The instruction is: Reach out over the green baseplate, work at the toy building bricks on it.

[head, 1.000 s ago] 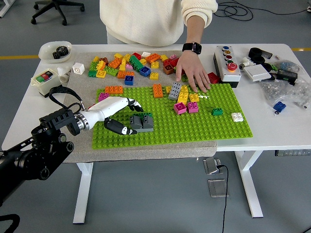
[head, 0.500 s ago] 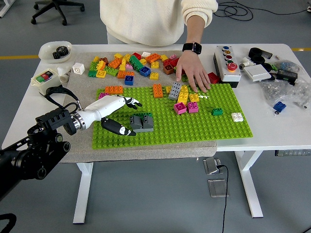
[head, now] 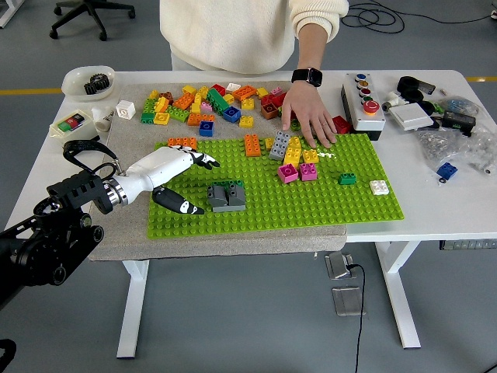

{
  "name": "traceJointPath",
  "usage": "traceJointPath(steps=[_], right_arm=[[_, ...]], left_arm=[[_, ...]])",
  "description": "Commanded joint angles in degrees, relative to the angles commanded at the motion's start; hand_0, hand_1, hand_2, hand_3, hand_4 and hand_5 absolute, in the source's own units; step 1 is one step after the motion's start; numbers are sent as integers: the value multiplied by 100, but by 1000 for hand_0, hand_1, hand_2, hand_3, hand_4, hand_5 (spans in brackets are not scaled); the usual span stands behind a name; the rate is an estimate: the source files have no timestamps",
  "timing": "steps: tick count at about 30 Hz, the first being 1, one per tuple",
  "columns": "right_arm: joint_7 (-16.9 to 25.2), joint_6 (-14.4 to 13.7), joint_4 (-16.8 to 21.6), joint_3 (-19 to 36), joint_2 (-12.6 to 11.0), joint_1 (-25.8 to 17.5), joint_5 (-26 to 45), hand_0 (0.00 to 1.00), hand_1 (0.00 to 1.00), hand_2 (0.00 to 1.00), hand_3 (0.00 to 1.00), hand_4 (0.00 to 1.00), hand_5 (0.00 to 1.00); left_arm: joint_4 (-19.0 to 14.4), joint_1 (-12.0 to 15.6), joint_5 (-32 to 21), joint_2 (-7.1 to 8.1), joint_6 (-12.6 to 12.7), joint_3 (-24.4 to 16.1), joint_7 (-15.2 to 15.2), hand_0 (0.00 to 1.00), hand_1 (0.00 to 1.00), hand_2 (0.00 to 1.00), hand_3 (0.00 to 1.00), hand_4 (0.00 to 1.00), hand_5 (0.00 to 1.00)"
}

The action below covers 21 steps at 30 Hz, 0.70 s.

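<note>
The green baseplate point(head: 326, 198) lies on a grey mat in the middle of the table. A grey brick point(head: 226, 196) with a green piece behind it stands on the plate's left part. My left hand point(head: 189, 177) hovers just left of that brick, fingers spread and empty, a small gap between thumb and brick. Orange point(head: 251, 144), grey point(head: 279, 145), yellow point(head: 293, 152), magenta point(head: 298, 172), small green point(head: 347, 179) and white point(head: 379, 186) bricks sit on the plate. A person's hand point(head: 308, 115) rests flat on the plate's far edge.
A pile of loose bricks point(head: 206, 103) lies beyond the plate. A button box point(head: 362, 102) stands right of the person's hand. A small switch box point(head: 71, 126) and a white bowl point(head: 88, 81) are at far left. Bags and parts point(head: 454, 128) crowd the right.
My left hand has drawn back to the left, away from the grey brick it was touching. The brick stays on the plate. The person's hand has not moved.
</note>
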Motion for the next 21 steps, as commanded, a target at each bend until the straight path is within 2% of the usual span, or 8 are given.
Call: traceJointPath(steps=[2, 3, 8, 9, 15, 21], right_arm=[[2, -2, 0, -5, 3, 3, 6, 741, 644, 680, 610, 822, 521], [3, -1, 0, -10, 7, 3, 9, 740, 644, 680, 609, 822, 523], [-1, 0, 0, -10, 12, -1, 11, 740, 644, 680, 609, 822, 523], [-2, 0, 0, -9, 12, -2, 10, 740, 644, 680, 609, 822, 521], [-4, -3, 0, -10, 8, 6, 24, 740, 644, 680, 611, 823, 521], [-2, -4, 0, -18, 10, 15, 32, 740, 644, 680, 611, 823, 521]], left_arm=[[26, -6, 21, -4, 55, 5, -10, 868, 730, 752, 770, 983, 209], [44, -9, 34, -7, 92, 12, -20, 861, 724, 747, 754, 963, 152], [95, -20, 54, -27, 214, 20, -47, 861, 724, 747, 754, 963, 152], [100, -21, 53, -30, 228, 19, -49, 857, 712, 743, 749, 942, 102], [150, -6, 16, -79, 367, 9, -42, 854, 706, 740, 743, 948, 100], [165, -8, -79, -159, 388, -33, 1, 854, 706, 740, 743, 948, 100]])
